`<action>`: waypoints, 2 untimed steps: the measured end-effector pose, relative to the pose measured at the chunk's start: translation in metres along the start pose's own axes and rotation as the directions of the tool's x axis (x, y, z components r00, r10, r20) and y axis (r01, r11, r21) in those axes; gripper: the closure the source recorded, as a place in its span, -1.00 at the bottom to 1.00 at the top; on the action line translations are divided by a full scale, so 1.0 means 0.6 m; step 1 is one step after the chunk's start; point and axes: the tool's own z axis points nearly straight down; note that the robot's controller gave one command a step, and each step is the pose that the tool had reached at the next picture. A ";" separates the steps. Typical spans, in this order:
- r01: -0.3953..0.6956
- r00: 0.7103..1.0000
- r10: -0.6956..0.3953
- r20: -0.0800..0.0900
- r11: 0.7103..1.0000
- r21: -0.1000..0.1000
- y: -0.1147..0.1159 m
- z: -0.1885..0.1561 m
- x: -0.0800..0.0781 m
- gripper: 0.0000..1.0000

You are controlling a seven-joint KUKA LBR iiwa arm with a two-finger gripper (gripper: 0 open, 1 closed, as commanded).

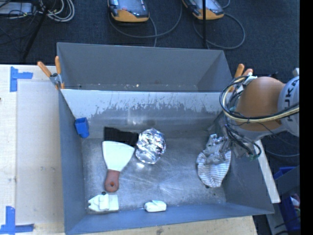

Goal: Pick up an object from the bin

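Observation:
My gripper [215, 143] is at the right side of the bin, under the arm's orange cover. It is shut on the top end of a white and grey patterned cloth [212, 169]. The cloth hangs bunched from the fingers down toward the bin floor near the right wall. A crumpled silver foil ball [150, 146] lies in the middle of the bin, well left of the gripper.
A white scraper with a brown handle [115, 161] lies left of centre, partly over a flat black thing [119, 134]. A blue block [81, 127] rests against the left wall. Two small white pieces [103, 202] [155, 206] lie by the front wall.

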 end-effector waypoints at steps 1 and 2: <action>0.001 1.000 -0.001 0.003 1.000 0.003 0.004 -0.001 -0.002 1.00; 0.022 1.000 -0.022 0.003 1.000 -0.007 0.015 -0.315 -0.073 1.00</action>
